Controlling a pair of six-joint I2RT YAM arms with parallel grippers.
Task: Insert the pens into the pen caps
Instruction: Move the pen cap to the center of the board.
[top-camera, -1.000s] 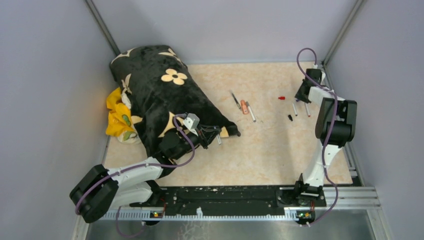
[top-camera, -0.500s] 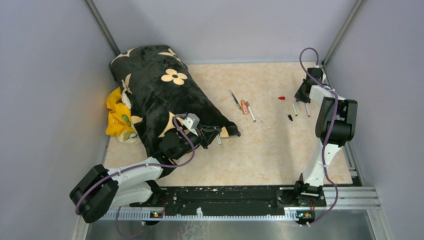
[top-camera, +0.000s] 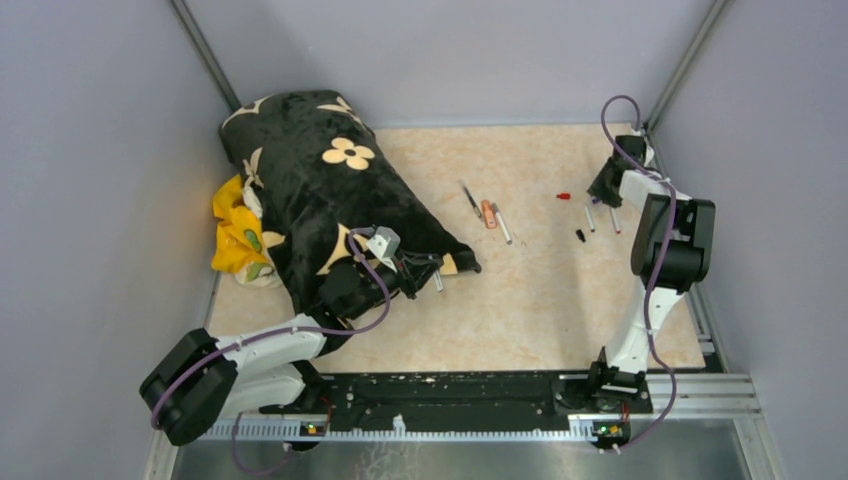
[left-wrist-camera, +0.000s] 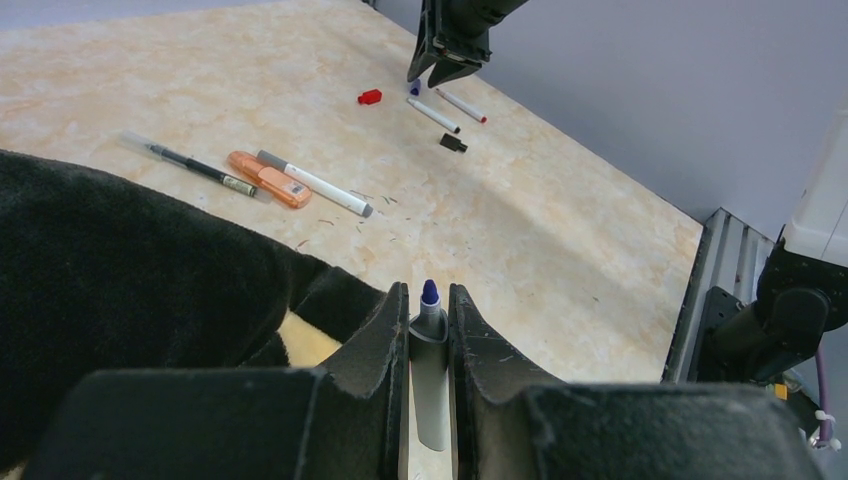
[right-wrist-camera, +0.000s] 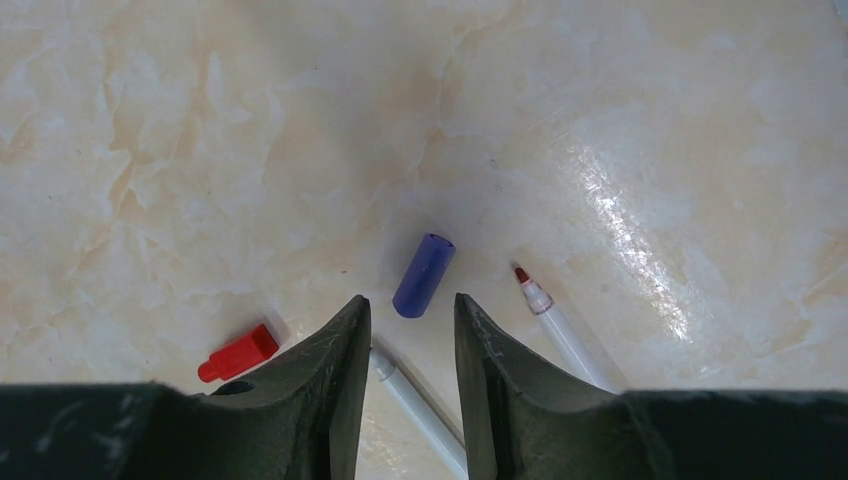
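My left gripper (left-wrist-camera: 428, 300) is shut on a grey-white pen (left-wrist-camera: 431, 370) whose blue tip pokes out past the fingers. It hovers beside the black cushion (top-camera: 320, 190). My right gripper (right-wrist-camera: 410, 305) stands open low over the table at the far right. A purple pen cap (right-wrist-camera: 423, 275) lies loose just ahead of its fingertips. A red cap (right-wrist-camera: 238, 353) lies to its left, a white pen (right-wrist-camera: 415, 405) runs under the jaws, and a red-tipped white pen (right-wrist-camera: 560, 330) lies to the right. A black cap (top-camera: 580, 236) sits nearer.
A thin dark pen (top-camera: 470, 200), an orange marker (top-camera: 488, 214) and a white marker (top-camera: 501, 224) lie together mid-table. Yellow cloth (top-camera: 237, 235) sticks out beside the cushion at the left. Walls close in the table on three sides.
The right gripper has opened slightly. The left arm and its pen have not moved.
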